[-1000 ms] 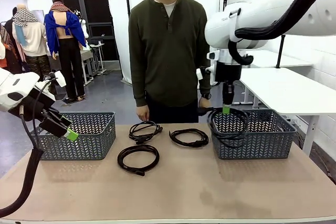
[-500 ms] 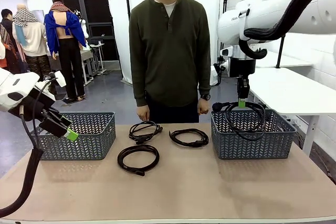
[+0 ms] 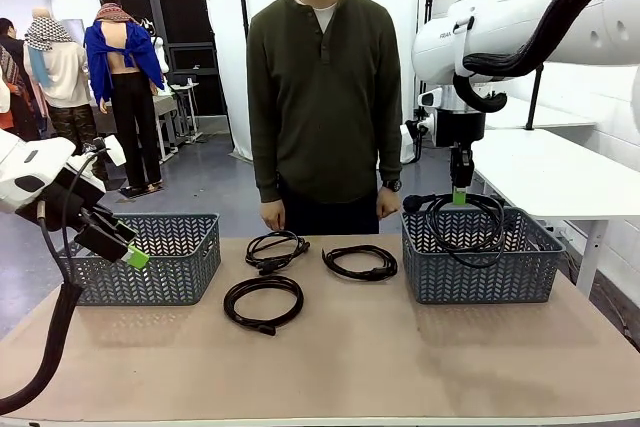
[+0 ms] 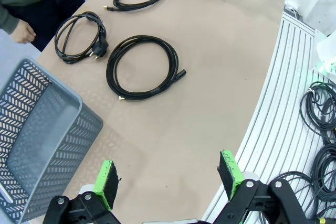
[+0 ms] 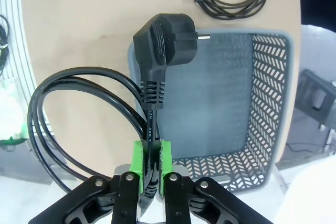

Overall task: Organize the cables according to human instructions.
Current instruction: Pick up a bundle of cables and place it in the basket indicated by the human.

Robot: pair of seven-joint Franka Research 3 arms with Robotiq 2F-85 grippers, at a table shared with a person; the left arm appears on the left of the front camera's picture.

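Three cables lie loose on the bench (image 3: 350, 377) between two grey baskets: a far-left coil (image 3: 277, 247), a far-right coil (image 3: 360, 262) and a near coil (image 3: 263, 299). The fourth cable (image 3: 465, 232) hangs from the right end effector (image 3: 460, 197), whose green pads (image 5: 137, 161) are clamped on the cord just behind its plug (image 5: 163, 35). That end effector points straight down over the right basket (image 3: 480, 282). In the right wrist view the basket's open floor lies directly beyond the fingertips, with the plug standing out along the finger line. The loop droops off to one side, toward the basket's rim. Whether its lowest turn is already inside the walls I cannot tell. The drop likely depends on the whole loop being within the rim, so a small shift toward the basket's middle may help before letting go. The left end effector (image 4: 168, 174) is spread apart and holds nothing. It hovers by the left basket (image 3: 170, 272), nearer the near coil than the right arm is. The person (image 3: 322, 97) stands at the far side, arms down.
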